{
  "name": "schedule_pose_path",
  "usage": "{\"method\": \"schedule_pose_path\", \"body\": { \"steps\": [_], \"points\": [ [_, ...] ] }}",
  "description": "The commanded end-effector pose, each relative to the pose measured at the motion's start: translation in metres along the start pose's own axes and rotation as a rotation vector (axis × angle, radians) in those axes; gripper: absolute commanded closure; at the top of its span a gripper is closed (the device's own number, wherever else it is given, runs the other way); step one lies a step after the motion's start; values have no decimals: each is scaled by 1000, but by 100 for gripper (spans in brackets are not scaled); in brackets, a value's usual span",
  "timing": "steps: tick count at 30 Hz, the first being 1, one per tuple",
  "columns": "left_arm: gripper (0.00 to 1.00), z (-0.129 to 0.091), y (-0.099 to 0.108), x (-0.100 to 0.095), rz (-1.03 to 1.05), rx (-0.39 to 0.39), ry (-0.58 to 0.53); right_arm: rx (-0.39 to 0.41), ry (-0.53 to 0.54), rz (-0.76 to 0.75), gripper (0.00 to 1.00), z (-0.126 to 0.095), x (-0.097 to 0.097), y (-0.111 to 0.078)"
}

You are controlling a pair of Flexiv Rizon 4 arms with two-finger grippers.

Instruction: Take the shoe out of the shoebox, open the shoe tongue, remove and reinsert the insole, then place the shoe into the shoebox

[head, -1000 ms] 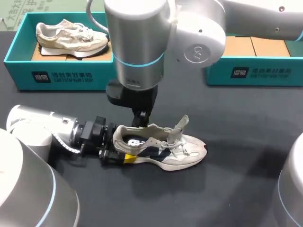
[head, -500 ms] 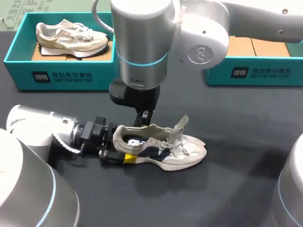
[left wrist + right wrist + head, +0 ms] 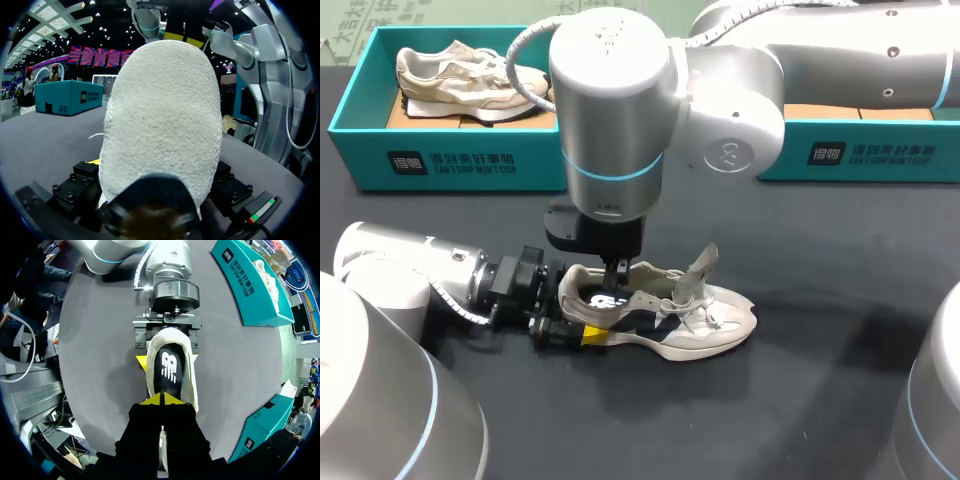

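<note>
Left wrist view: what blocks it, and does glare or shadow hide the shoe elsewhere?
Left wrist view: the heel of the shoe fills it. Head view: highlights sit on the right arm; shoe evenly lit. Right wrist view: insole clearly visible, no glare.

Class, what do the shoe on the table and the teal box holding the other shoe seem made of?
The shoe looks like matte suede-like fabric: its heel is fuzzy, napped. The teal box is likely printed cardboard: smooth walls, bare brown floor.
</note>
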State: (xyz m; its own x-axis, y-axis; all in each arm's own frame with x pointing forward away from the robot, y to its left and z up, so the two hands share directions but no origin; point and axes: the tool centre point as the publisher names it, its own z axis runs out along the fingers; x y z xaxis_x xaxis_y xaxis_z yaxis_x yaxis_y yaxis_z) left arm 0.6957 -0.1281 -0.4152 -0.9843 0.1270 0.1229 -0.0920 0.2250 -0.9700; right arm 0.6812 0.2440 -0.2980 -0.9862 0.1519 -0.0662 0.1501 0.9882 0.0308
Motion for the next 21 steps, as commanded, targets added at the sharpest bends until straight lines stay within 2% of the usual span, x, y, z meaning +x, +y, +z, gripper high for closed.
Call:
{"method": "schedule_pose_path", "body": {
  "steps": [1, 9, 14, 21],
  "points": [
    [100, 0, 0, -1, -1, -1, 0, -1, 2, 0, 100, 2, 0, 0],
    [100, 0, 0, -1, -1, -1, 0, -1, 2, 0, 100, 2, 0, 0],
    [100, 0, 0, -1, -1, -1, 0, -3, -1, -19, 100, 22, 2, 11],
    [100, 0, 0, -1, -1, -1, 0, -28, 9, -27, 100, 41, -3, 13]
  ]
}}
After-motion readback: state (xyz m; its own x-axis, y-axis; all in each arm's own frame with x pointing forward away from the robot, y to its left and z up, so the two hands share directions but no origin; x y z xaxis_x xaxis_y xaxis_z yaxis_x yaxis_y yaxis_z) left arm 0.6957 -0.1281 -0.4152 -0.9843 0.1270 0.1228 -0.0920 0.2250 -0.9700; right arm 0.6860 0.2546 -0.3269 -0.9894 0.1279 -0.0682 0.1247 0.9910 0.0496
